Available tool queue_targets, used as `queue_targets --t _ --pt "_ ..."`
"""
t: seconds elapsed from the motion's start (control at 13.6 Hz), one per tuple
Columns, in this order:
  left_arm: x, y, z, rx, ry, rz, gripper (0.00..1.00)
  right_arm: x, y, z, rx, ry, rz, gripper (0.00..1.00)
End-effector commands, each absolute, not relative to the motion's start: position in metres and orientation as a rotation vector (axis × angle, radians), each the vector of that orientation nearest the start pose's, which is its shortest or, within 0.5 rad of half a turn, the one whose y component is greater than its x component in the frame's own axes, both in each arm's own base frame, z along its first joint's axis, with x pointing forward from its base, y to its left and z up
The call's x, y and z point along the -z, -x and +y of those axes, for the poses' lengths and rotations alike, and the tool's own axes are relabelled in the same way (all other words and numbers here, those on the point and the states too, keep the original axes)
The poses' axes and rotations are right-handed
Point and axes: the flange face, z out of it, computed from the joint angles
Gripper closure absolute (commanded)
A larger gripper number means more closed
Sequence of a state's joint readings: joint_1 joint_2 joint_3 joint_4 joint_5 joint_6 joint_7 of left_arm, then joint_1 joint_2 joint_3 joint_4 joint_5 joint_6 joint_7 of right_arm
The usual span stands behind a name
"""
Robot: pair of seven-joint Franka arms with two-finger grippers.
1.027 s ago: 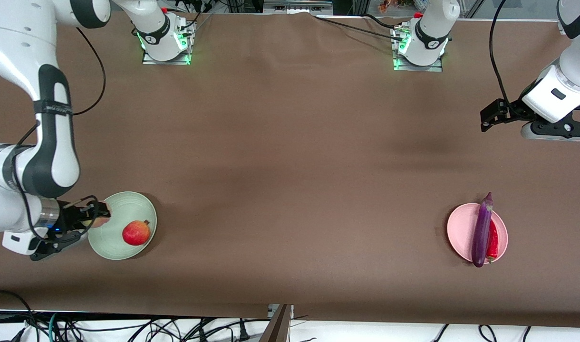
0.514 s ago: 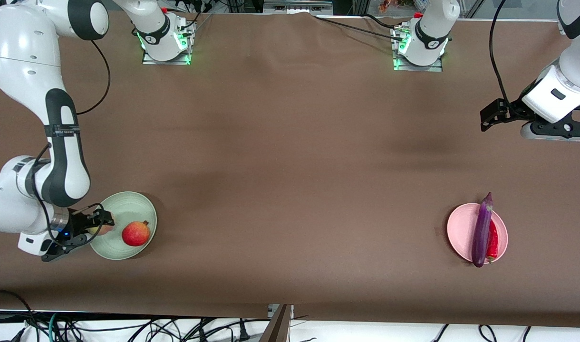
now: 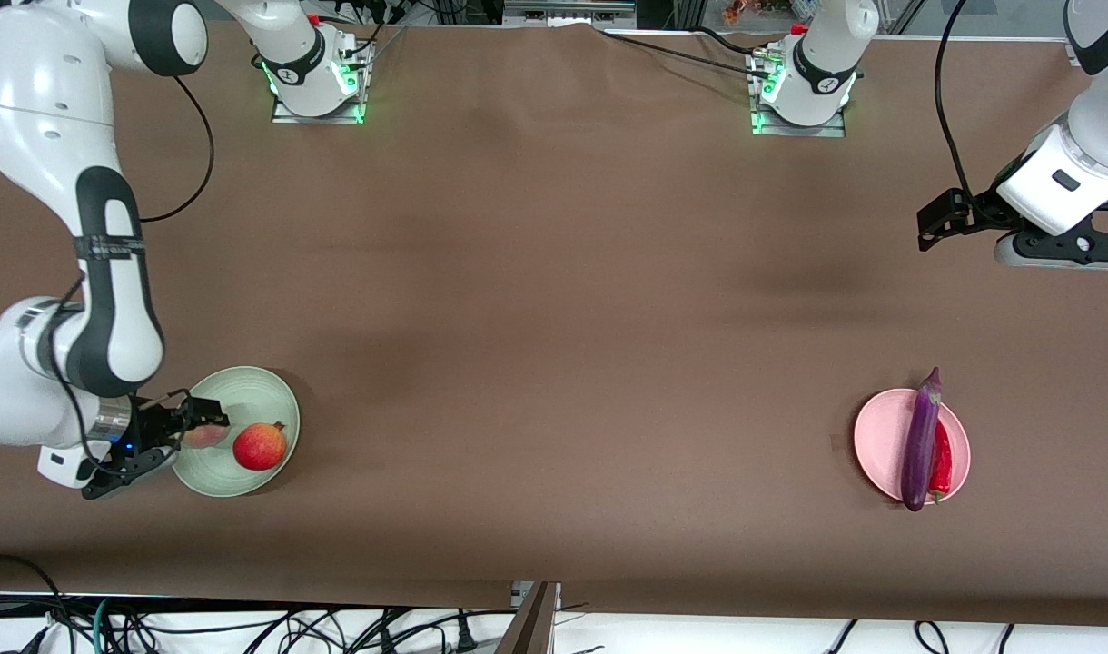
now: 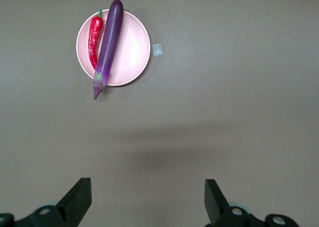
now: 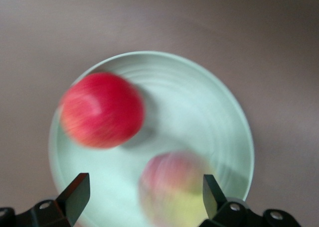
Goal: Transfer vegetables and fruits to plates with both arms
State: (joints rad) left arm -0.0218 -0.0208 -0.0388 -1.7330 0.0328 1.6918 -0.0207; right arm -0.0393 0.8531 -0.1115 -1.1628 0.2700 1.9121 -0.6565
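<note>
Even, fairly bright overhead light falls on the matte brown table (image 3: 554, 345), with no glare. Soft, broad shadows darken its middle, and a fainter one shows in the left wrist view. The front and left wrist views are sharp. The right wrist view is smeared: pomegranate (image 5: 101, 109), peach (image 5: 175, 188) and green plate (image 5: 219, 112) all blur.
</note>
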Motion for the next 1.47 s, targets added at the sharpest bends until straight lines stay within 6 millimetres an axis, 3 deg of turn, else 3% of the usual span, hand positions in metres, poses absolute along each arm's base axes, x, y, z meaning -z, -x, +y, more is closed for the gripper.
queue_targets --t 0.0,0.22,0.37,0.51,0.81,0.95,1.1,1.25,1.39 --pt "-0.574 -0.553 -0.032 -0.035 3.123 0.056 0.00 -0.345 -0.740 -0.063 -0.166 2.847 -0.496 0.00" --pt "-0.574 -0.553 -0.032 -0.035 3.123 0.053 0.00 -0.400 -0.721 -0.053 -0.302 2.893 -0.285 0.00" --pt "-0.574 -0.553 -0.032 -0.035 3.123 0.053 0.00 -0.431 -0.708 -0.034 -0.362 2.919 -0.194 0.00" --pt "-0.574 -0.553 -0.032 -0.035 3.123 0.053 0.00 -0.478 -0.692 -0.025 -0.358 3.010 -0.137 0.00" --pt "-0.574 -0.553 -0.032 -0.035 3.123 0.053 0.00 -0.554 -0.611 -0.009 -0.392 3.074 -0.193 0.00" --pt "-0.574 -0.553 -0.032 -0.035 3.123 0.053 0.00 -0.568 -0.580 0.003 -0.387 3.073 -0.236 0.00" --pt "-0.574 -0.553 -0.032 -0.035 3.123 0.053 0.00 -0.571 -0.573 0.005 -0.358 3.075 -0.254 0.00" --pt "-0.574 -0.553 -0.032 -0.035 3.123 0.053 0.00 -0.592 -0.554 0.003 -0.309 3.084 -0.248 0.00" --pt "-0.574 -0.553 -0.032 -0.035 3.123 0.053 0.00 -0.602 -0.543 -0.003 -0.288 3.090 -0.239 0.00"
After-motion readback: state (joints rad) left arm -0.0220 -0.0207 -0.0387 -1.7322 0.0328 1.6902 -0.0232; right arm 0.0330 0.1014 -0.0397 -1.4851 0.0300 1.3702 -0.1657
